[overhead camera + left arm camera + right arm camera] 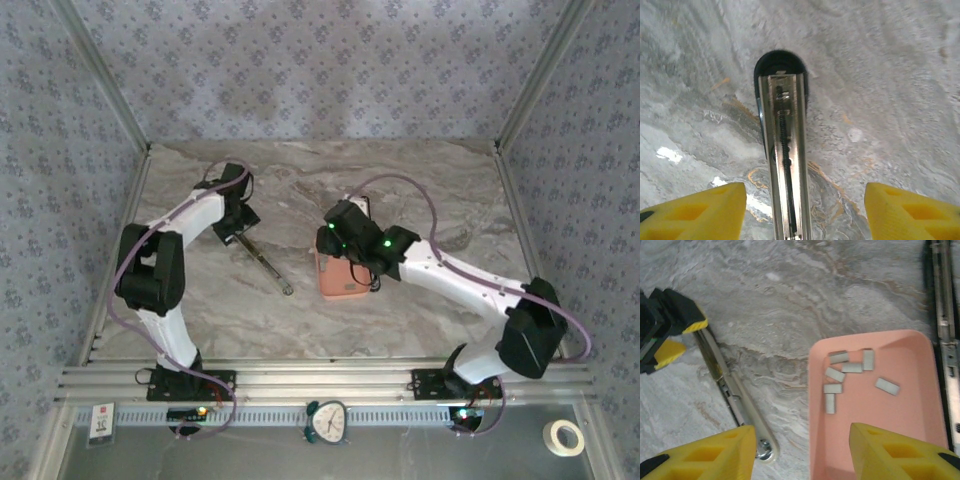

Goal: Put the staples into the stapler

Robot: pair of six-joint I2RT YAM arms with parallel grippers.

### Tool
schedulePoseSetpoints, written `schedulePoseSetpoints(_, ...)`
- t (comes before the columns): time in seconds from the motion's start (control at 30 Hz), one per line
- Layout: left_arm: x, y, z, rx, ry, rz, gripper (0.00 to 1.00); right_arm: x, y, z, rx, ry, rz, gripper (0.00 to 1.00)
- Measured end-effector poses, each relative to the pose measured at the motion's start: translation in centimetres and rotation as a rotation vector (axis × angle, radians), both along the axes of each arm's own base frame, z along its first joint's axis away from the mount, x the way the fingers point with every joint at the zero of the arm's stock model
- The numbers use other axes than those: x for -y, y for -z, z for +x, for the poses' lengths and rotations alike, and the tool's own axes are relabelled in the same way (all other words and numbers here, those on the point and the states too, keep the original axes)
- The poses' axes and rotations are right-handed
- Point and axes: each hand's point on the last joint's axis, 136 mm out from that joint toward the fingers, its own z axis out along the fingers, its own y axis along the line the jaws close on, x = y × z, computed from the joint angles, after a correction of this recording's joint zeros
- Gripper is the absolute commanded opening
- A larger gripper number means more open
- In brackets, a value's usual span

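While the open silver metal stapler [268, 268] runs far-left to near-right, its far end hides under the wide-open, empty left gripper [240, 226]; right gripper [800, 440] open, empty.

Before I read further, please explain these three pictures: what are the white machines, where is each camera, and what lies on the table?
They are two robot arms bolted at the near edge of the table. One picture looks down from above and behind them; the other two come from wrist cameras, so the yellow blocks are fingers. On the table lie an opened stapler, its metal channel showing, and a pink tray with seven small grey staples. The left gripper hangs open over the stapler, the right gripper open over the tray. Neither holds anything.
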Motion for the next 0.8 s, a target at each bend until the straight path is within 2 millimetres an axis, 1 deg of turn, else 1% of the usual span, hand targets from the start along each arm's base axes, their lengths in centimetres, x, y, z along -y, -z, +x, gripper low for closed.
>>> schedulePoseSetpoints(0.07,-0.4,-0.9,0.2,0.023,0.004,-0.003,0.71,-1.7,0.0,0.1,-0.005,-0.046,-0.005,0.55)
schedulePoseSetpoints(0.17,-1.9,-2.7,0.3,0.062,-0.002,-0.014,0.75,-4.5,0.6,0.3,-0.022,-0.127,-0.021,0.56)
schedulePoseSetpoints(0.27,-4.1,-3.9,-0.7,0.088,-0.032,-0.025,0.78,-7.4,2.1,0.7,-0.055,-0.219,-0.056,0.59)
schedulePoseSetpoints(0.33,-5.9,-4.4,-1.6,0.098,-0.060,-0.034,0.78,-9.5,3.6,1.1,-0.082,-0.284,-0.094,0.60)
schedulePoseSetpoints(0.43,-8.3,-4.2,-2.9,0.091,-0.104,-0.047,0.78,-11.8,6.1,1.5,-0.126,-0.361,-0.150,0.61)
schedulePoseSetpoints(0.53,-10.0,-3.2,-4.4,0.063,-0.140,-0.064,0.78,-13.5,8.8,1.4,-0.173,-0.429,-0.195,0.61)
schedulePoseSetpoints(0.63,-11.0,-2.2,-5.4,0.035,-0.159,-0.086,0.78,-14.5,10.8,1.2,-0.210,-0.480,-0.221,0.61)
schedulePoseSetpoints(0.8,-11.8,-2.1,-6.0,0.035,-0.174,-0.117,0.78,-16.0,12.5,1.7,-0.226,-0.537,-0.235,0.60)
